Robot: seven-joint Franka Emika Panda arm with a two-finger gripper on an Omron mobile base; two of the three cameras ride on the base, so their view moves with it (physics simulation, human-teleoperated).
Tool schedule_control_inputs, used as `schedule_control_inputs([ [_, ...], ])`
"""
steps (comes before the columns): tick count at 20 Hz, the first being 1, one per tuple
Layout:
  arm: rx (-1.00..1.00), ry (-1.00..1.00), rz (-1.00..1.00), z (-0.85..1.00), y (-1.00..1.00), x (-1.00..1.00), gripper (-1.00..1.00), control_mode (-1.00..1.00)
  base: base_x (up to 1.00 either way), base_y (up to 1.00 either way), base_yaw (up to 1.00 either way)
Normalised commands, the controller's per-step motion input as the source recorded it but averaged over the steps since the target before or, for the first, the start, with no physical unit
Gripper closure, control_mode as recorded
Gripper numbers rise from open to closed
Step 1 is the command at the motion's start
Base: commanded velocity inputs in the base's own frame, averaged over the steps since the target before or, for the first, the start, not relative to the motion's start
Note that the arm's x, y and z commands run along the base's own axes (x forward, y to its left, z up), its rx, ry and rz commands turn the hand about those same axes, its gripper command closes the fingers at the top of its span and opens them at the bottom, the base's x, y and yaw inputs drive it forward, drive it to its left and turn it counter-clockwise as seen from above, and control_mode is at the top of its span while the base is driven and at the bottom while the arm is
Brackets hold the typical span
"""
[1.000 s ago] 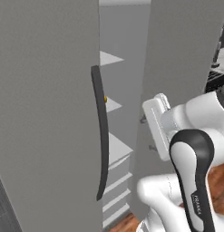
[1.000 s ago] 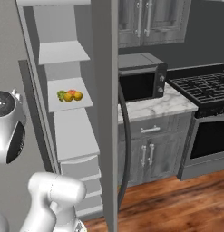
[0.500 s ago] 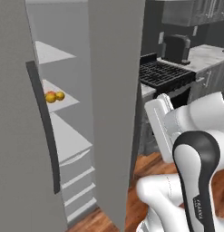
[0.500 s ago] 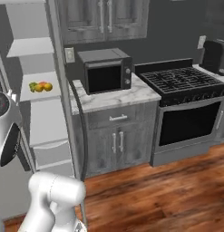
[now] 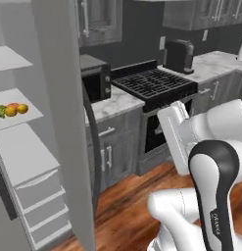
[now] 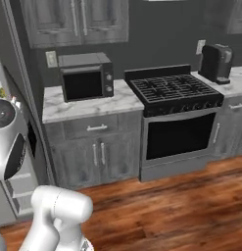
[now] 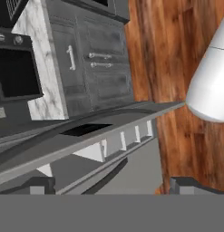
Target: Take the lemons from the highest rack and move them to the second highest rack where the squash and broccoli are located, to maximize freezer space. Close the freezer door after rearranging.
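The freezer (image 5: 24, 162) stands open at the left of the left base view. On one of its white racks (image 5: 14, 122) lies a small cluster: a yellow rounded lemon (image 5: 22, 108), an orange-yellow piece (image 5: 12, 111) and a green piece (image 5: 0, 111). The rack above (image 5: 10, 58) looks bare where it shows. The freezer door (image 5: 61, 122) juts toward me edge-on, its dark curved handle (image 5: 94, 147) on the right face. My gripper (image 7: 114, 186) is open with nothing between its fingertips (image 7: 38, 186), looking along the door (image 7: 86, 149). My white hand (image 5: 174, 135) hovers right of the door.
Right of the freezer runs a marble counter (image 6: 88, 104) with a microwave (image 6: 85, 76), then a black stove (image 6: 174, 90) and a coffee maker (image 6: 214, 62). Grey cabinets (image 6: 98, 152) sit below. Wood floor (image 6: 181, 206) lies open in front.
The whole picture has shifted: the base has swung to the right, so the freezer has slid to the left edge and the stove and counter have come into view. The gripper stays open.
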Motion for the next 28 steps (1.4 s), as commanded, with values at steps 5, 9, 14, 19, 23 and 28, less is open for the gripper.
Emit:
schedule_control_inputs([
  [5, 0.0, 0.0, 0.0, 0.0, 0.0, 0.0, -1.0, 1.0, 0.73, -0.64, 0.57],
  [9, 0.0, 0.0, 0.0, 0.0, 0.0, 0.0, -1.0, 1.0, 0.63, -0.83, 0.66],
  [14, 0.0, 0.0, 0.0, 0.0, 0.0, 0.0, -1.0, 1.0, 0.43, -1.0, 0.46],
  [19, 0.0, 0.0, 0.0, 0.0, 0.0, 0.0, -1.0, 1.0, 0.46, -0.78, 0.16],
  [23, 0.0, 0.0, 0.0, 0.0, 0.0, 0.0, -1.0, 1.0, 0.69, -0.18, -0.32],
  [28, 0.0, 0.0, 0.0, 0.0, 0.0, 0.0, -1.0, 1.0, 0.4, -0.46, 0.11],
])
